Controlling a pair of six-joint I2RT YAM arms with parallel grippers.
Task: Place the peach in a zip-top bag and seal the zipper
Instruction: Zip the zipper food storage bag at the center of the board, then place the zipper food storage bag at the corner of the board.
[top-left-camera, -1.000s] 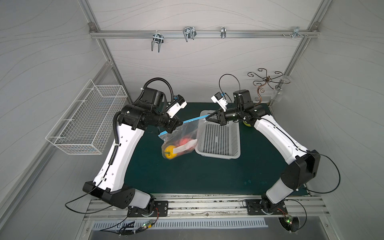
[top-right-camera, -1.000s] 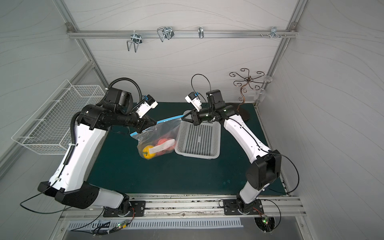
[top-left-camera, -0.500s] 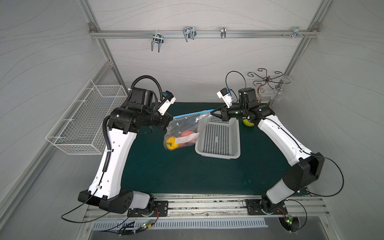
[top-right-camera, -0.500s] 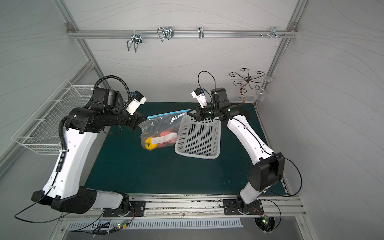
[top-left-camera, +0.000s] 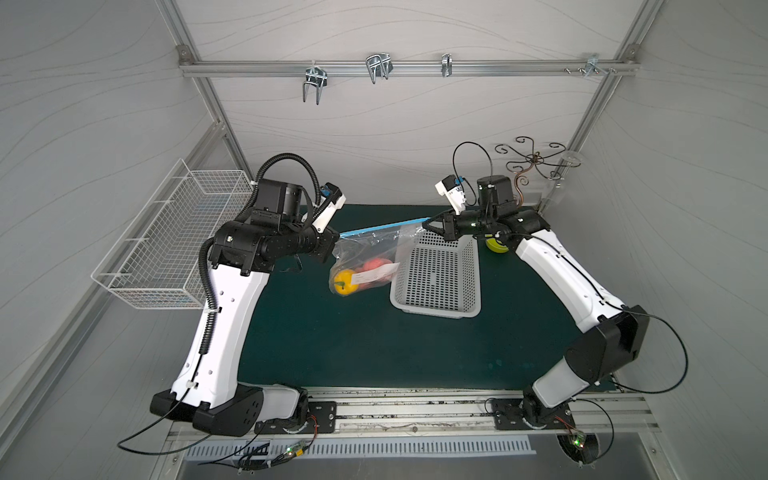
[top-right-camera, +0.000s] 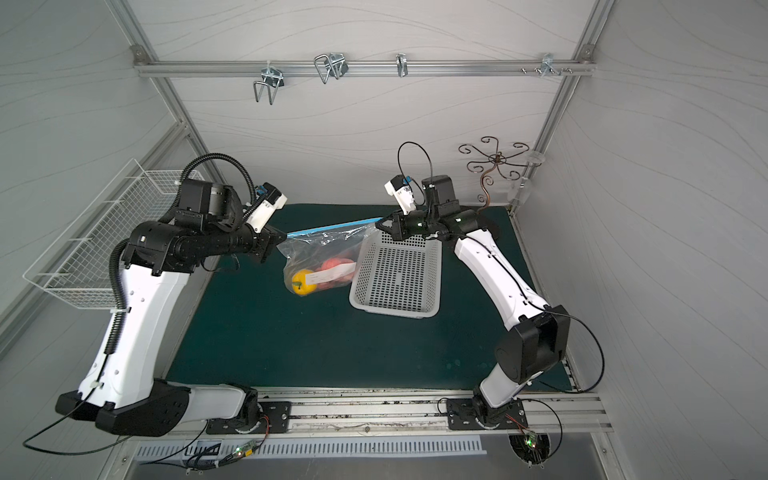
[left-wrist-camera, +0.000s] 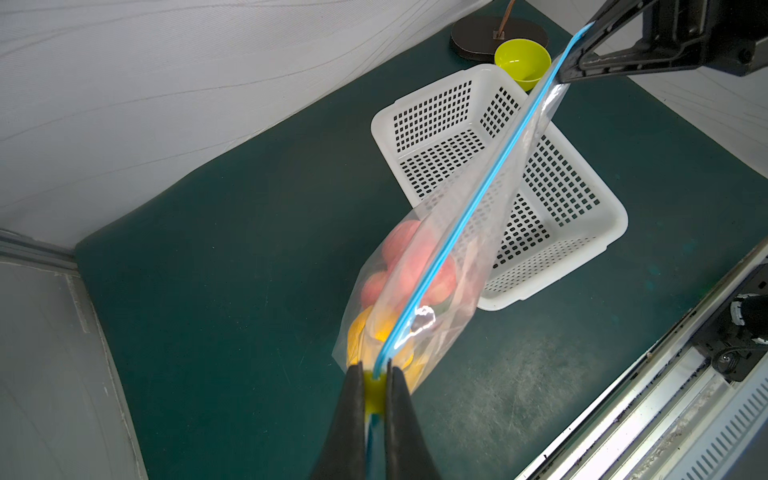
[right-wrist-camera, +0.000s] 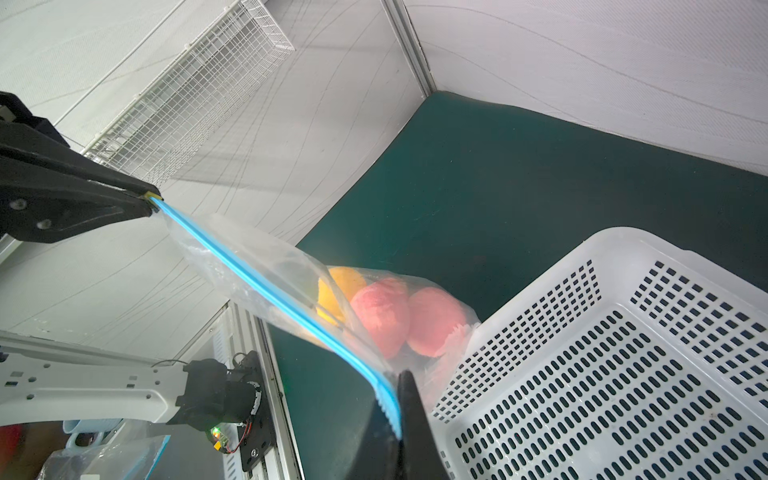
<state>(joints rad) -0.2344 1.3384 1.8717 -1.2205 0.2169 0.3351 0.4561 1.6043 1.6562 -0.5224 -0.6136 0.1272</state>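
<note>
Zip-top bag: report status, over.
Left gripper shut on zipper slider end, right gripper shut on far end. Zip-top bag stretched between, peach inside. White basket alongside.

No word, brand or number can be read anywhere: the white rectangular label (top-left-camera: 376, 272) on the zip-top bag (top-left-camera: 374, 245), at nine o'clock from the perforated basket (top-left-camera: 436, 270), bears only faint marks too small to read.

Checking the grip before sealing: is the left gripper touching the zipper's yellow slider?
Touching. In the left wrist view the left gripper is shut on the yellow slider of the zipper, a finger against each side.
</note>
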